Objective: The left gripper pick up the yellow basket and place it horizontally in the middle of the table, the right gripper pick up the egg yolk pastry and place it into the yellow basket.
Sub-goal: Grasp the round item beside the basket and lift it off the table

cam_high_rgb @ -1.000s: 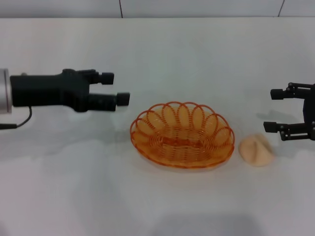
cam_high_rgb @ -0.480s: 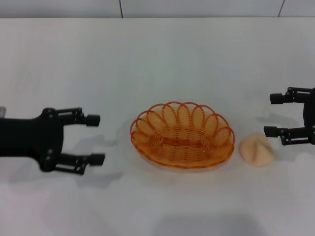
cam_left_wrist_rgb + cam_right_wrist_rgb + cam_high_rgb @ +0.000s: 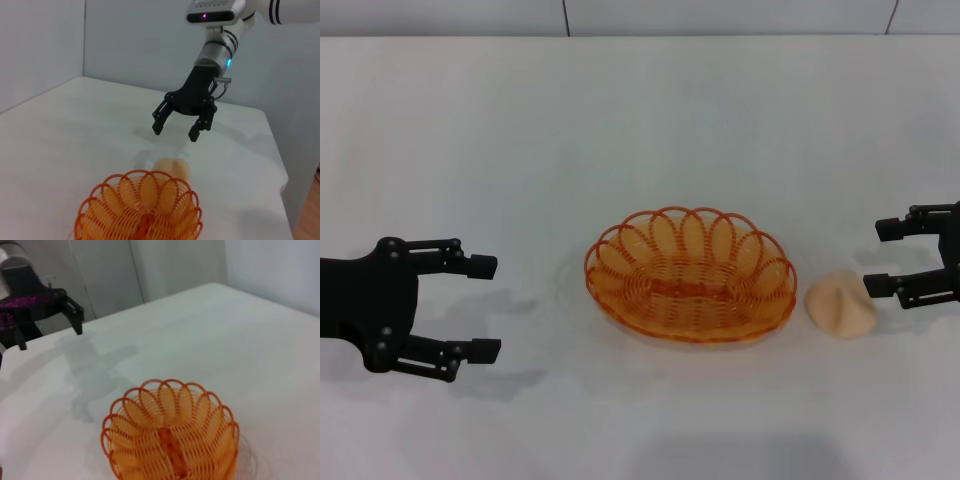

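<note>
The yellow basket (image 3: 690, 273), an orange wire oval with a looped rim, lies flat in the middle of the white table (image 3: 640, 120). It also shows in the left wrist view (image 3: 140, 210) and the right wrist view (image 3: 170, 437). The egg yolk pastry (image 3: 840, 304), a small peach lump, sits on the table just right of the basket, outside it; it also shows in the left wrist view (image 3: 172, 167). My left gripper (image 3: 485, 308) is open and empty, well left of the basket. My right gripper (image 3: 880, 258) is open and empty, just right of the pastry and apart from it.
The table's far edge meets a grey wall (image 3: 640, 15). In the left wrist view the table's edge (image 3: 280, 165) runs close behind the right gripper (image 3: 176, 131). In the right wrist view the left gripper (image 3: 50, 332) hangs above the far table side.
My left gripper has drawn back to the left and down, away from the basket, its fingers now spread wide. My right gripper has moved slightly right and down. Basket and pastry have not moved.
</note>
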